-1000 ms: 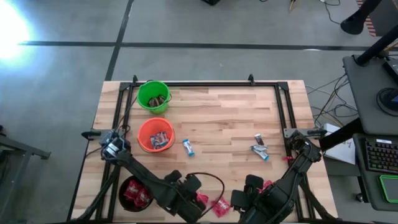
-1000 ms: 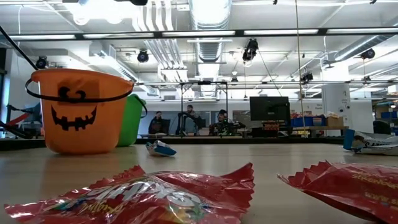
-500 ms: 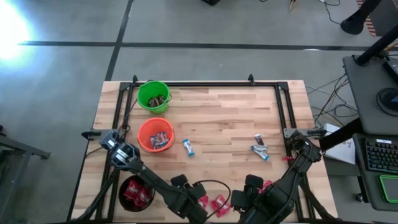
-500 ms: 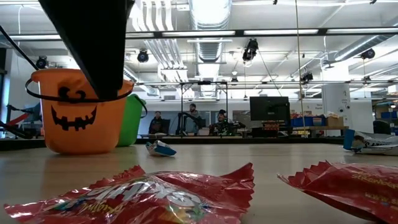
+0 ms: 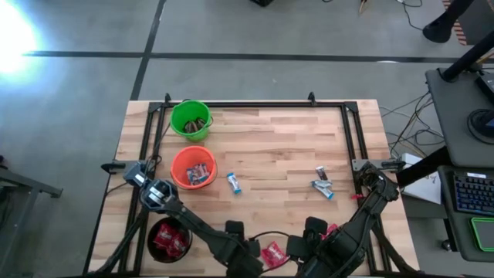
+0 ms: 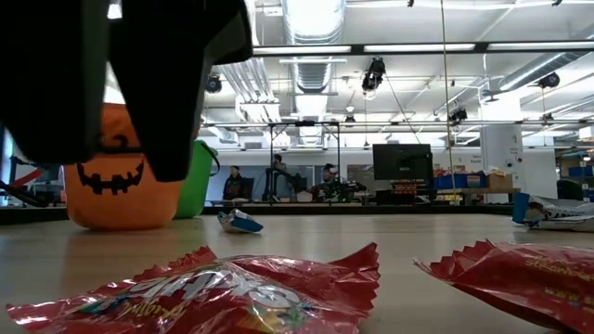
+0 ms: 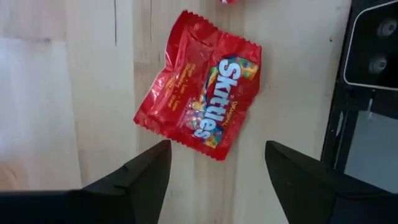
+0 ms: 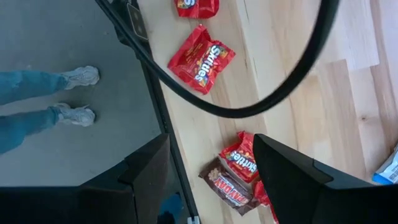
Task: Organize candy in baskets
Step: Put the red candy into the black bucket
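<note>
on the wooden desk [image 5: 278, 147], the left pincer [image 7: 214, 180] hangs spread just above a red candy packet [image 7: 199, 84]; beyond it the black bucket [image 5: 166, 239] holds red packets, the orange bucket [image 5: 193, 167] mixed sweets, the green bucket [image 5: 191, 120] brown ones. right pincer [image 8: 208, 177] spread nearby.

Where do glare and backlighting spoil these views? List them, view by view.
High view: white glare patch on the floor, upper left. Low view: ceiling lights turn the left end effector into a black silhouette. Left wrist view: mild sheen on the red candy packet.
</note>
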Available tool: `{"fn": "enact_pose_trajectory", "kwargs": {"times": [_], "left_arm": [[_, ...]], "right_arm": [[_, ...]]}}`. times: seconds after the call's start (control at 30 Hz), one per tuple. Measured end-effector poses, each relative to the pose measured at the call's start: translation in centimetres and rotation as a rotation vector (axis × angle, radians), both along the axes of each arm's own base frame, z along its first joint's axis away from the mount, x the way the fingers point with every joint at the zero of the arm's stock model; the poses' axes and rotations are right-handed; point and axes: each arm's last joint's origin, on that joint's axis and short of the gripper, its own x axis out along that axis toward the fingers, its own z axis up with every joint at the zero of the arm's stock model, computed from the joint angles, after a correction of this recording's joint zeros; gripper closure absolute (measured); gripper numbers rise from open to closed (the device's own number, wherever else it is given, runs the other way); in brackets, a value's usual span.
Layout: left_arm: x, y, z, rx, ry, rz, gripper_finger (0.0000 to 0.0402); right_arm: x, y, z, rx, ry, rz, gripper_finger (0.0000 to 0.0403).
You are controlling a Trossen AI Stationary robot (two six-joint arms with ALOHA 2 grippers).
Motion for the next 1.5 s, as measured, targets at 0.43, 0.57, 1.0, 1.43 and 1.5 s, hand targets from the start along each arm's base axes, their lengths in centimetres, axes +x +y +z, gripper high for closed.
{"fn": "enact_pose_trajectory", "kwargs": {"times": [0.43, 0.57, 1.0, 1.43, 1.5], "left_arm": [[0.4, 0.1, -1.1, 0.005, -0.027, -0.149, 0.0159], [0.7, 0.0, -1.2, 0.009, -0.056, -0.250, 0.0159], [2.3, 0.6, -5.2, 0.012, -0.014, -0.242, 0.0159], [2.7, 1.0, -7.0, 0.021, 0.024, -0.213, 0.0227], [2.8, 1.2, -7.1, 0.021, 0.025, -0.202, 0.0261]], "right_arm": [[0.0, 0.0, 0.0, 0.000, 0.001, 0.001, 0.0179], [0.0, 0.0, 0.0, 0.000, 0.001, 0.001, 0.0179], [0.0, 0.0, 0.0, 0.000, 0.002, 0.001, 0.0179], [0.0, 0.0, 0.0, -0.003, 0.000, 0.009, 0.0179], [0.0, 0.0, 0.0, -0.004, 0.000, 0.013, 0.0179]]}}
